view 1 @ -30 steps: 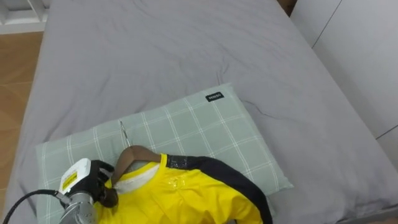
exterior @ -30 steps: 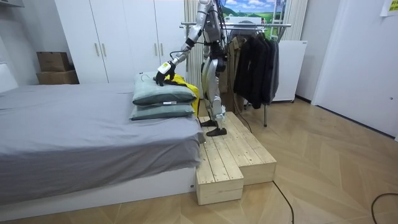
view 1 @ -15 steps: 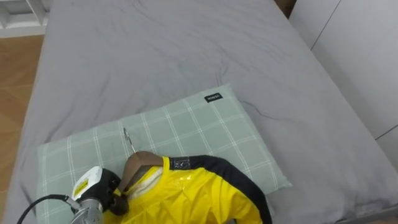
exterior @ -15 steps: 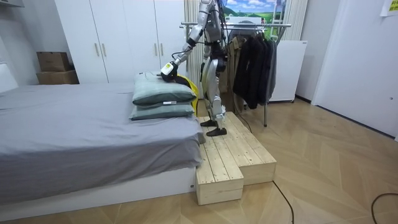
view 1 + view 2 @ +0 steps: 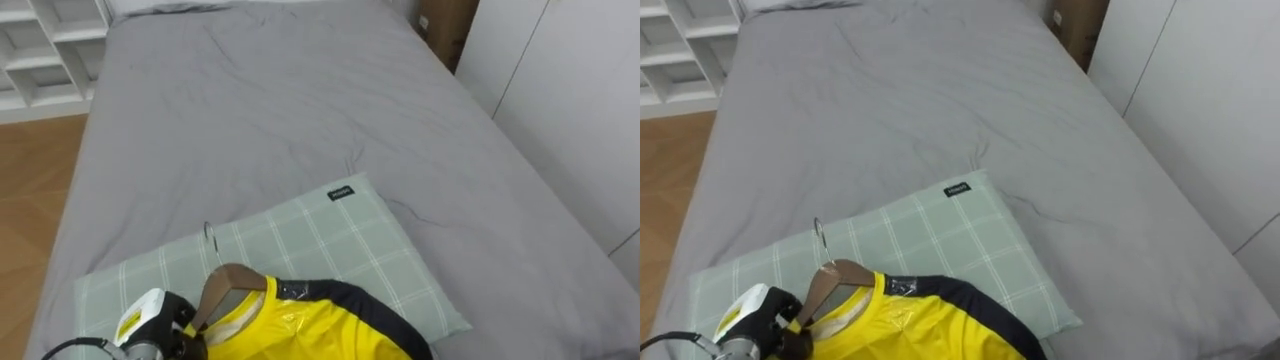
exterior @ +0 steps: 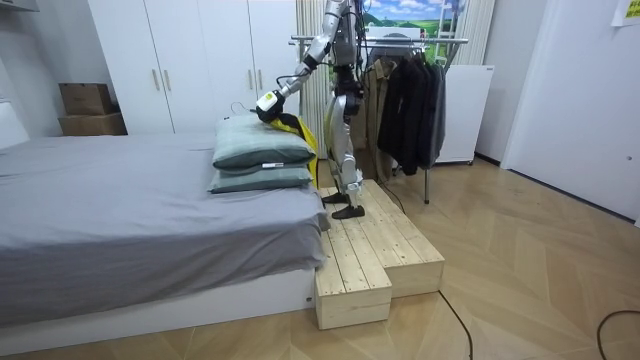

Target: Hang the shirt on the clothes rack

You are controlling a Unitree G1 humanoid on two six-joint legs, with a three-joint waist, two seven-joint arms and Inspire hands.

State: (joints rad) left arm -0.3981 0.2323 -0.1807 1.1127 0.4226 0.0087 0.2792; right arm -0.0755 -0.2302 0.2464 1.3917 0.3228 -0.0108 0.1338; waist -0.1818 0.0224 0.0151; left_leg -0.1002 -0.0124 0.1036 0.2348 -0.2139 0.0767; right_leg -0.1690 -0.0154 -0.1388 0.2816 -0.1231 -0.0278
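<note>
Grey bed point(image 5: 280, 110) lies under me, with a green checked pillow point(image 5: 320, 240) at the near end. My left hand point(image 5: 160, 322) is curled tight round a wooden hanger point(image 5: 226, 286). The yellow shirt point(image 5: 300, 328) is on that hanger, just over the pillow. Farther off, by the robot, a rack point(image 6: 400, 40) holds dark coats point(image 6: 410, 100).

Yellow shirt point(image 5: 300, 330), perhaps navy-trimmed; pale-green checked pillow point(image 5: 310, 235); grey bed point(image 5: 250, 110).
</note>
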